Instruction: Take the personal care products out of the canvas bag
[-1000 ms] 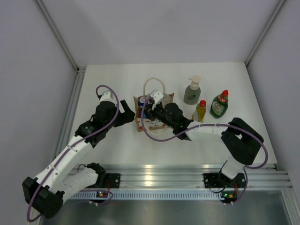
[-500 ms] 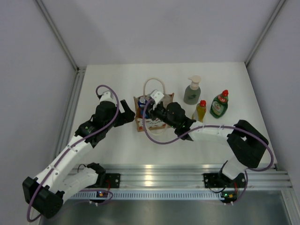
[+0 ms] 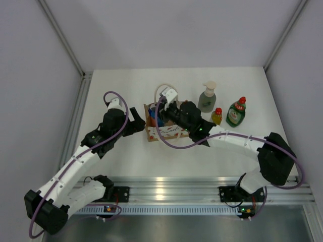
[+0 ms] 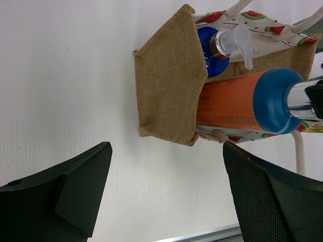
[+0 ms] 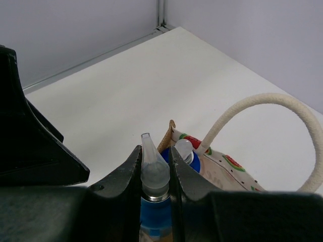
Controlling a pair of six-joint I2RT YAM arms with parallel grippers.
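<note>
Canvas bag [image 3: 165, 132] holds large bottle [image 4: 229, 103], small bottle [image 4: 209, 55] — pump bottle [image 3: 206, 101], slim bottle [image 3: 217, 117], round bottle [image 3: 235, 114] to right.

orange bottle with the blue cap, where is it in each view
top external: orange bottle at centre, in the canvas bag
left wrist: upper right, sticking out of the canvas bag
right wrist: bottom centre, nozzle in the right pincer
shared landmark: the canvas bag

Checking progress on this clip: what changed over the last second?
The right gripper, shut on the orange bottle by its nozzle, moved up over the bag, lifting the bottle. The left gripper stayed open beside the bag, which kept its place.
</note>
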